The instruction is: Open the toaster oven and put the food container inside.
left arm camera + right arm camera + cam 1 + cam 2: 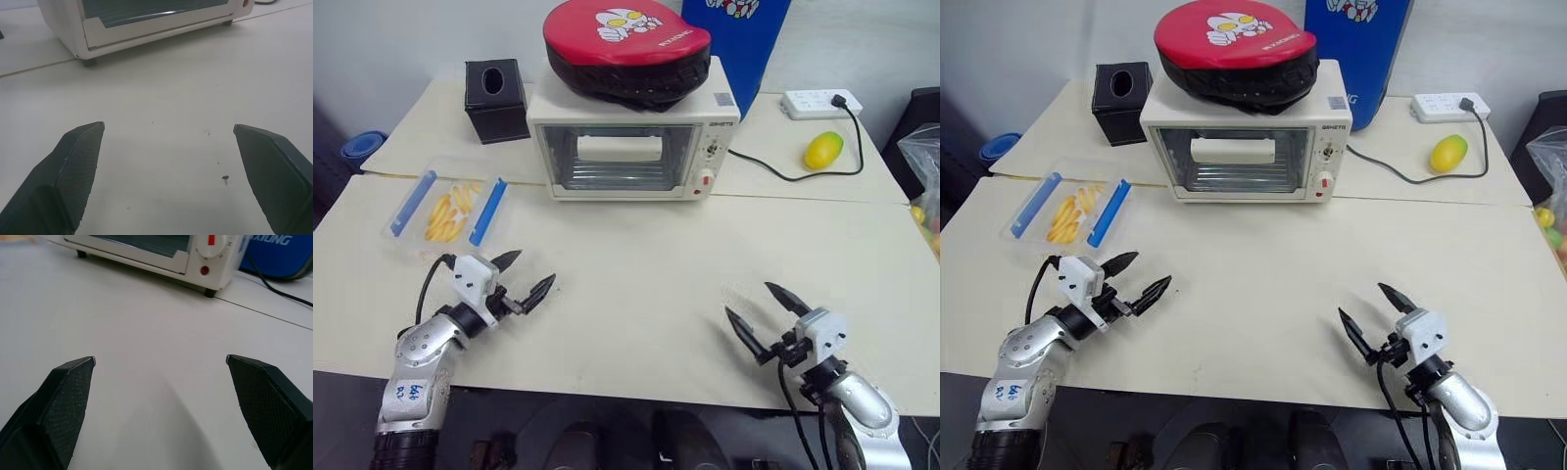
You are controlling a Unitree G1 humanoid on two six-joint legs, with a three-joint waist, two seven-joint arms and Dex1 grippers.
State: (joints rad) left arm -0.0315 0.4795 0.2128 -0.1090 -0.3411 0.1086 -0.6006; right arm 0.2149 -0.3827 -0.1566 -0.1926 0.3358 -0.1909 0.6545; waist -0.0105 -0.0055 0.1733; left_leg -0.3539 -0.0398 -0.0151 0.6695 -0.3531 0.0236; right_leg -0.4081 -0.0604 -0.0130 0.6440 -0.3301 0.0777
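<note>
Both pincers, left pincer point(522, 277) and right pincer point(763, 307), hang apart and empty above the surface point(636, 264). Nothing is begun: the toaster oven point(631, 137) door is shut, so I judge opening it comes first, then the food container point(449, 209).

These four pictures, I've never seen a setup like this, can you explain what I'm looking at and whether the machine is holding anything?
It is a two-armed robot at a table. The two wide pictures come from cameras in its head, looking down over its arms. The two close-ups come from cameras on its wrists, looking along the black fingers.

The left pincer and the right pincer both stand open above the table, holding nothing.

On the table: a white oven with its door shut and a red and black pad on top, a clear food box with blue clips near the left arm, a black tissue box, a power strip and a yellow fruit.
</note>
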